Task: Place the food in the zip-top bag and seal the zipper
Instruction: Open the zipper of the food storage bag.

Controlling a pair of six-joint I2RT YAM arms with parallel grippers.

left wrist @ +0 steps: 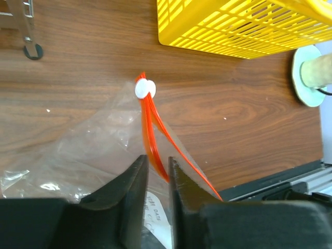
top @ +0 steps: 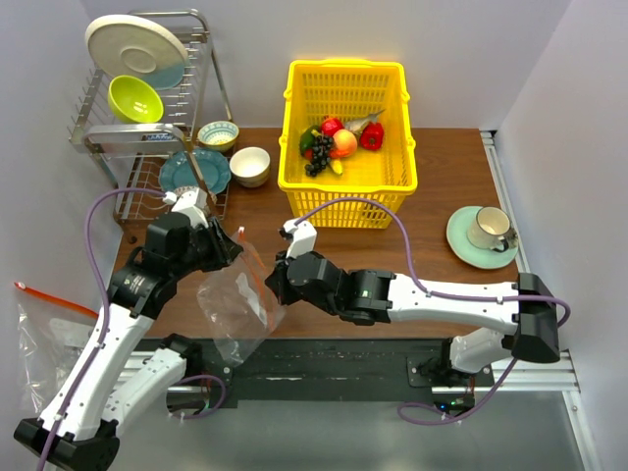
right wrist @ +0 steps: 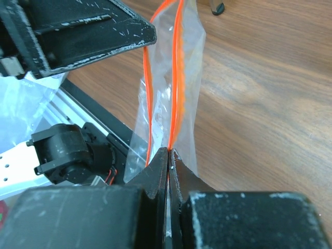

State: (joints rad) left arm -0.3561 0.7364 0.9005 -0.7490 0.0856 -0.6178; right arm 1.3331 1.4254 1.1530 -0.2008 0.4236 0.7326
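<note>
yellow basket (top: 348,188) at the back centre, dish rack (top: 128,132) holding bowls (top: 134,98) and plates (top: 135,46) left, cup (top: 488,228) on saucer (top: 459,240) right.

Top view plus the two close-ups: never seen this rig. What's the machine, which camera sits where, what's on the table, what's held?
Two robot arms are bolted at the near edge of a wooden table. The top view looks down from above and behind them. Each close-up comes from a camera on one wrist, so that arm's own black fingers fill the bottom.

On the table are a yellow basket holding toy fruit and vegetables, a cup on a green saucer, bowls and a dish rack.

Between the grippers is a clear zip-top bag. The right gripper is pinched shut on its mouth, at the red-orange zipper. The left gripper has its jaws narrowly apart around the same strip. Whether it grips, I cannot tell.
</note>
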